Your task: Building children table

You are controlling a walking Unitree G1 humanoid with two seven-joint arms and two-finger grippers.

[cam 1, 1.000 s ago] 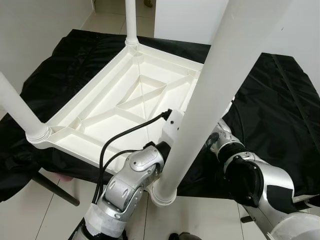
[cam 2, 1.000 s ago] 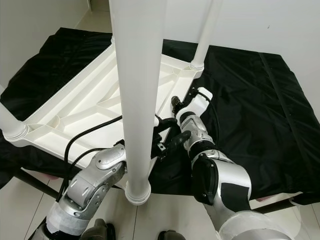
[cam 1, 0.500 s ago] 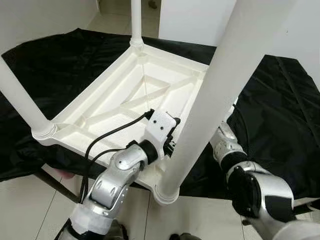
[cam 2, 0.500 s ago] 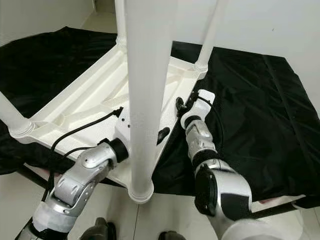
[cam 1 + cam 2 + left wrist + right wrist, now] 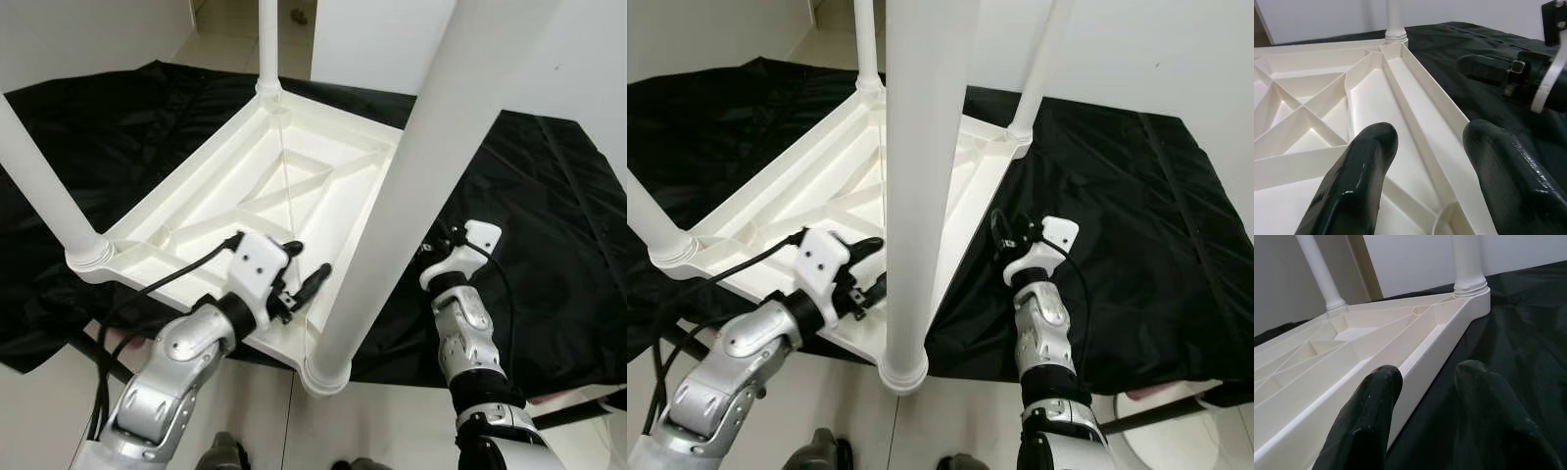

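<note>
A white plastic children's table (image 5: 245, 186) lies upside down on a black cloth, its ribbed underside facing up and all its legs standing up. The near-corner leg (image 5: 392, 215) rises close to my head camera. My left gripper (image 5: 872, 264) is open over the underside just left of that leg, holding nothing; its fingers (image 5: 1359, 181) frame the ribs. My right gripper (image 5: 1002, 235) is open over the cloth, beside the table's right rim (image 5: 1420, 357), and also holds nothing. The left wrist view also catches the right gripper (image 5: 1493, 71).
The black cloth (image 5: 549, 215) spreads wide around the table over a low support. White tiled floor (image 5: 382, 431) lies in front of its near edge. A dark bar (image 5: 108, 357) slants out from under the cloth at the left. White walls stand behind.
Both grippers have drawn away from the near-corner leg: the left one went left over the underside, the right one out to the right beside the rim. The camera has shifted slightly.
</note>
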